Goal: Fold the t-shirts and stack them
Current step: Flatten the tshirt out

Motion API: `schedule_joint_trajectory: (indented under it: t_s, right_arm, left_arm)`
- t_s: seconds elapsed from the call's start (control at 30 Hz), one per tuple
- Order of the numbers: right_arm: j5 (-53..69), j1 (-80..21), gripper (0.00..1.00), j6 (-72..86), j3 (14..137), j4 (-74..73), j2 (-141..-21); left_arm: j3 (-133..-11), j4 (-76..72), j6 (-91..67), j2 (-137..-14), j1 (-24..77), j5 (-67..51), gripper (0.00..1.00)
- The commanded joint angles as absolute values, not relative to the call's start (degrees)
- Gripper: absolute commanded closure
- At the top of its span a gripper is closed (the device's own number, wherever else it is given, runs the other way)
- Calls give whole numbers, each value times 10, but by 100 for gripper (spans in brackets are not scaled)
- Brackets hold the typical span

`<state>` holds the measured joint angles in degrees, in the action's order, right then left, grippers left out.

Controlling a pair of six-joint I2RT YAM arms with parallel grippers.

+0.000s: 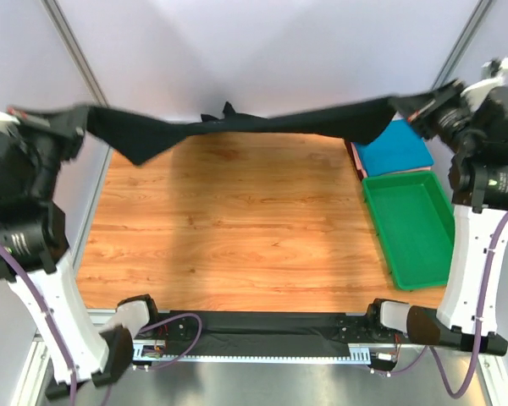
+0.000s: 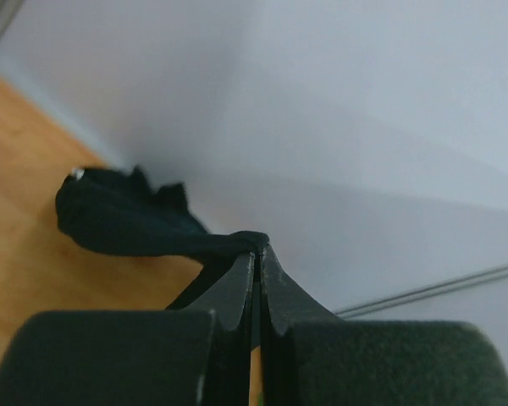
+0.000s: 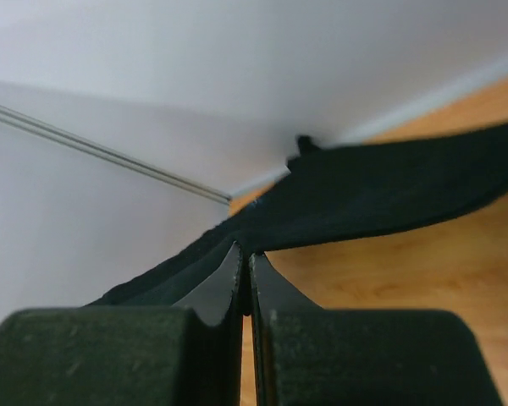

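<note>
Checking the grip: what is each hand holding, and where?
One black shirt, stretched in the air between them: the left hand pinches its left end, the right hand its right end. Whether hem or sleeve cannot be told.

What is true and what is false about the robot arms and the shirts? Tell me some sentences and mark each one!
1. The left gripper and the right gripper both pinch the black t-shirt. True.
2. The teal-blue t-shirt lies just past the far end of the green tray. True.
3. The black t-shirt lies folded inside the green tray. False: it hangs stretched between the two arms.
4. The left gripper is wide open. False: it is shut on the black t-shirt.
</note>
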<state>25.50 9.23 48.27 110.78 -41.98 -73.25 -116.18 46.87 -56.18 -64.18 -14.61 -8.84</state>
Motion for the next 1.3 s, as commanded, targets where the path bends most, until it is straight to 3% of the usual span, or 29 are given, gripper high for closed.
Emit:
schedule_joint_trajectory:
  t_s: [0.0,0.13,0.23,0.43,0.73,1.03,1.27]
  right_arm:
    - [206,60,100,399,993,-505,-712]
    - [166,30,100,409,736,-491,-612]
    - [107,26,100,428,604,-508,-566]
    - [79,23,100,453,473,-516,-565]
    - [-31,11,100,447,511,-603,-600]
    - [-28,6,99,461,504,-606,-594]
    - [-38,6,100,453,461,-567,-601]
  left_arm:
    - [-1017,563,-514,-569,-152,-41,100]
    - [-794,640,-533,-477,-145,25,100]
    - [-696,724,-555,-440,-145,82,100]
    - [-583,759,-569,-415,-145,127,100]
    - [-564,803,-586,-411,-145,162,100]
    - [-561,827,-586,-412,-145,145,100]
    - [-559,746,-581,-458,-145,84,100]
